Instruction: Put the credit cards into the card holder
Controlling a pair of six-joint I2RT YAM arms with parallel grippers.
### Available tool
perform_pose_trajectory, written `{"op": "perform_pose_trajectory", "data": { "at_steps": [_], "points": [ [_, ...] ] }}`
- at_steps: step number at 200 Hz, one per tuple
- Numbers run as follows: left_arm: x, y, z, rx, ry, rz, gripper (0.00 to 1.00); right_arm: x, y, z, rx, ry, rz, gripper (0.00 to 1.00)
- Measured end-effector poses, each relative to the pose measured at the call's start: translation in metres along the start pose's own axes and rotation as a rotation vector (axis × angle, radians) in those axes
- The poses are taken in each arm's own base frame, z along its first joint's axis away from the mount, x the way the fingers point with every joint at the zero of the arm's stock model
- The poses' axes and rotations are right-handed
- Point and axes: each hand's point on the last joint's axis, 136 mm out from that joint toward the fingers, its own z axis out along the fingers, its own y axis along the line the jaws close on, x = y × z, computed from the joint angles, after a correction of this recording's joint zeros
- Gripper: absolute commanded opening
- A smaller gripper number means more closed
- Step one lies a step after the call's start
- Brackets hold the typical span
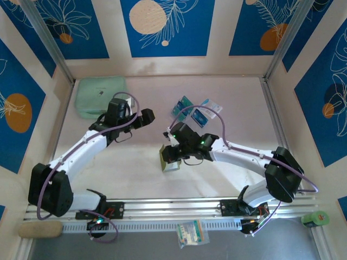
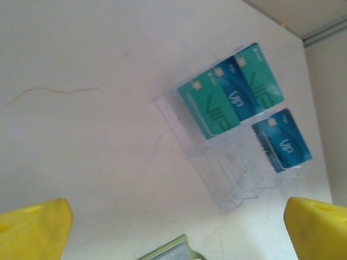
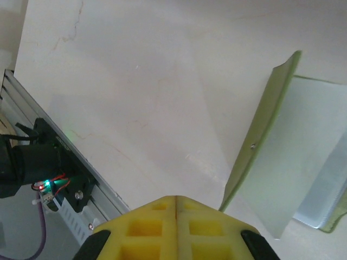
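Card holder (image 3: 293,162), open, runs past right wrist view's edge.

Each arm is made of smooth white tubular links (image 1: 81,149) joined by bulky black joint housings (image 1: 51,189). The left pincer (image 1: 149,114) and the right pincer (image 3: 176,203) are mounted on black wrist blocks (image 1: 190,142). Their fingers (image 2: 32,233) are bright yellow plastic, and the right pair is moulded with a grid of square recesses. A mauve cable (image 1: 132,99) loops out from just behind each pincer and runs back along the links. Small green lights (image 1: 202,142) glow on the block behind the right pincer. At the end farthest from the pincers, the black bases (image 1: 97,218) carry red wiring (image 3: 59,181) and another green light.
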Motion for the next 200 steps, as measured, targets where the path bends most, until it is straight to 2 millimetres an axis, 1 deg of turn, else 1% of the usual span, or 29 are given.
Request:
{"op": "perform_pose_trajectory", "data": {
  "at_steps": [29,57,78,92,110,133,149,171,200],
  "points": [
    [0.008,0.022,-0.004,-0.067,0.020,-0.013,1.00,0.001,0.008,0.014,0.002,0.031,-0.014,0.00],
    [0.016,0.030,-0.005,-0.094,0.053,-0.004,1.00,0.005,0.000,0.025,0.031,0.059,-0.004,0.00],
    [0.019,0.032,-0.006,-0.102,0.068,0.009,1.00,0.007,-0.008,0.027,0.053,0.067,0.010,0.00],
    [0.022,0.032,-0.006,-0.100,0.083,0.020,1.00,0.009,-0.018,0.028,0.071,0.069,0.024,0.00],
    [0.026,0.031,-0.006,-0.089,0.103,0.031,1.00,0.014,-0.038,0.030,0.108,0.079,0.055,0.00],
    [0.031,0.028,-0.006,-0.077,0.122,0.047,1.00,0.028,-0.064,0.033,0.152,0.101,0.097,0.00],
    [0.038,0.026,-0.005,-0.071,0.141,0.058,1.00,0.037,-0.080,0.035,0.176,0.113,0.129,0.00],
    [0.051,0.024,-0.002,-0.069,0.175,0.077,1.00,0.046,-0.092,0.037,0.191,0.122,0.155,0.00],
    [0.074,0.012,0.004,-0.054,0.231,0.140,1.00,0.053,-0.100,0.039,0.195,0.119,0.178,0.00]
  ]
}}
